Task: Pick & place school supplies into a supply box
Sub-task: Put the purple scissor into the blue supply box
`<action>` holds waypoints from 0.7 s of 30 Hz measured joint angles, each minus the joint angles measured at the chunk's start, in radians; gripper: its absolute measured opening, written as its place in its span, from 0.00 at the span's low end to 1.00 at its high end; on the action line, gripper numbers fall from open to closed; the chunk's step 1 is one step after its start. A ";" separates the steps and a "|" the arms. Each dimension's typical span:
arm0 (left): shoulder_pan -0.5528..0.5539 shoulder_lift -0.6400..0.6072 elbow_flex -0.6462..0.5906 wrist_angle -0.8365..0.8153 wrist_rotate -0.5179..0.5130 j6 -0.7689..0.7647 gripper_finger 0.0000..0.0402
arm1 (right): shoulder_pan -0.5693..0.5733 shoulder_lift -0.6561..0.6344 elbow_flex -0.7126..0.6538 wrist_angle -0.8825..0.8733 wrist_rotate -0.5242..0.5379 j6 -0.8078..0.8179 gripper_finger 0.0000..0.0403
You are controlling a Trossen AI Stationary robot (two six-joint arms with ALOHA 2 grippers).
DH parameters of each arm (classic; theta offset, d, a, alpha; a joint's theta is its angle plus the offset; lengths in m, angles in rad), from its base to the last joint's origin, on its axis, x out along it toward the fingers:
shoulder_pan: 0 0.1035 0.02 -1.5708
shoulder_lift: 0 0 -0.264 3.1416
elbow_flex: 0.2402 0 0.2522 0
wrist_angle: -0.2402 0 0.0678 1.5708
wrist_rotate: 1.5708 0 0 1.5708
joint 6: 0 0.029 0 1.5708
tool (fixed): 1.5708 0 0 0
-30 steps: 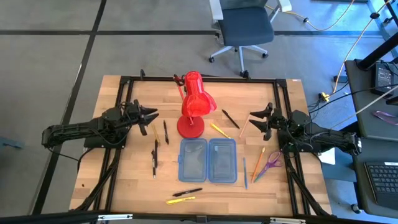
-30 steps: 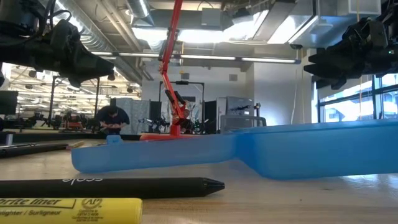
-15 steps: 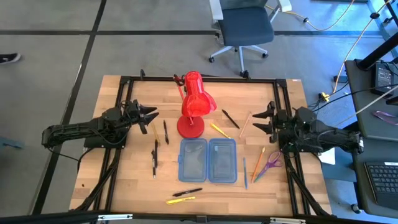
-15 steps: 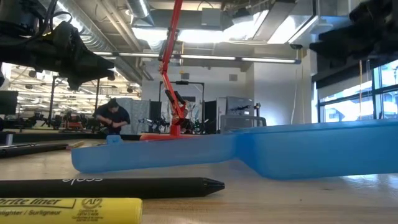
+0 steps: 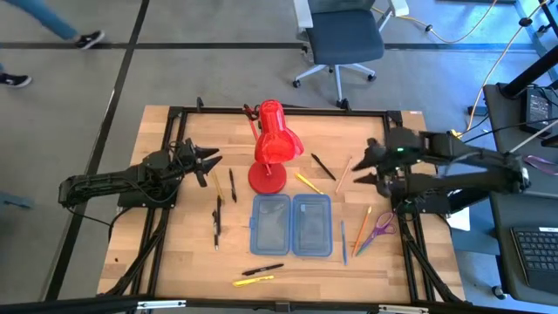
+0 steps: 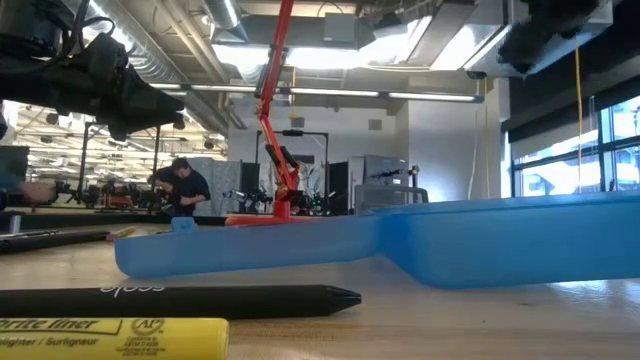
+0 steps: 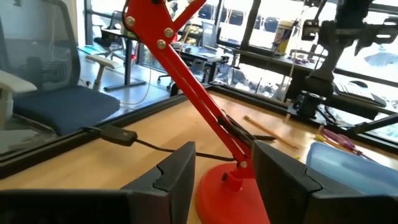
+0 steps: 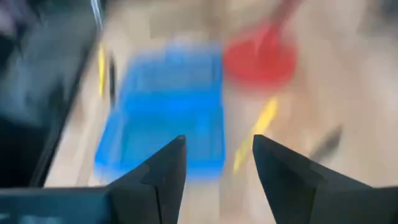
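I've got my right pincer (image 5: pixel 364 168) open and empty at right of frame, nearest the wood-tone pencil (image 5: pixel 343 175) lying near-vertical just to its left.

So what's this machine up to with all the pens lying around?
It is tidying school supplies into the open blue supply box in the middle of the table, but nothing is in it yet. Pens, pencils and purple scissors lie scattered around the box. The right pincer hangs open above the table near the wooden pencil, holding nothing. The left pincer waits open beside the red lamp, also empty.
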 joint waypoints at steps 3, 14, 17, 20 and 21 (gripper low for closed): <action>0.000 0.000 0.000 0.000 0.000 -0.001 0.38 | 0.064 0.128 0.097 -0.284 0.098 0.096 0.47; 0.000 0.000 0.000 0.000 -0.008 -0.002 0.38 | 0.372 0.443 0.106 -0.539 0.082 0.367 0.47; 0.000 0.000 0.000 0.000 -0.008 -0.002 0.38 | 0.468 0.522 0.096 -0.539 0.085 0.379 0.47; 0.000 0.000 0.000 0.000 -0.008 -0.002 0.38 | 0.553 0.600 0.096 -0.538 0.089 0.393 0.47; 0.000 0.000 0.000 0.000 -0.008 -0.002 0.38 | 0.581 0.627 0.096 -0.538 0.090 0.390 0.47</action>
